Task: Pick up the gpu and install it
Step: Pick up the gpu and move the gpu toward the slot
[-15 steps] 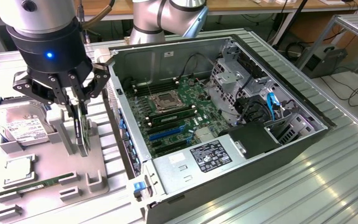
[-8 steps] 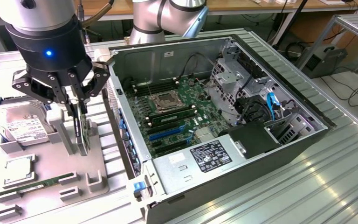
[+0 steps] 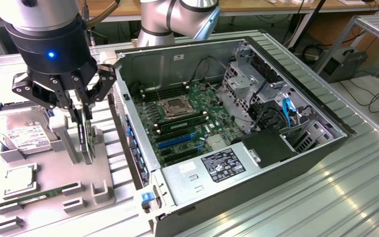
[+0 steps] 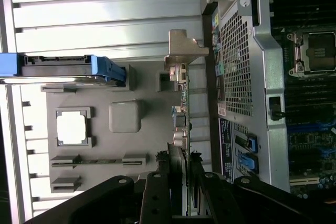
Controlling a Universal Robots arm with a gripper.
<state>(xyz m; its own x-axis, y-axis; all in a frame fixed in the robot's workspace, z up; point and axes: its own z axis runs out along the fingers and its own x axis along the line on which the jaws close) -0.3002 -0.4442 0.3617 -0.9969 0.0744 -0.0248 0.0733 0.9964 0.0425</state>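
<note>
Item one: the arm point(image 3: 45, 44), with a blue light on its dark wrist, stands over the grey tray point(image 3: 57, 207) at the exterior view's left. Its jaws are closed on the gpu point(image 3: 85, 140), one finger on each face near the upper edge. We note the gpu upright on its edge, its lower edge at a slotted holder of the tray, just beside the outer wall of the case point(image 3: 321, 148); whether it is seated there or barely lifted, we cannot tell. In the wrist view we see the gpu point(image 4: 181, 98) edge-on between the fingers, with its silver bracket point(image 4: 184, 51) at the far end. Item two, also on the tray: a hard drive point(image 3: 18, 131) with a white label, standing in its own holder; a cpu point(image 3: 19, 177) lying flat in a square recess; a green ram stick point(image 3: 38, 194) on edge in low slots. Item three: the case lies open on its side on the ribbed metal tabletop point(image 3: 321, 207), and in it we record the motherboard point(image 3: 193, 123), an empty socket point(image 3: 176, 106), blue slots point(image 3: 176, 141) and a labelled power supply point(image 3: 209, 165). None of the tray's other parts touch the jaws.
</note>
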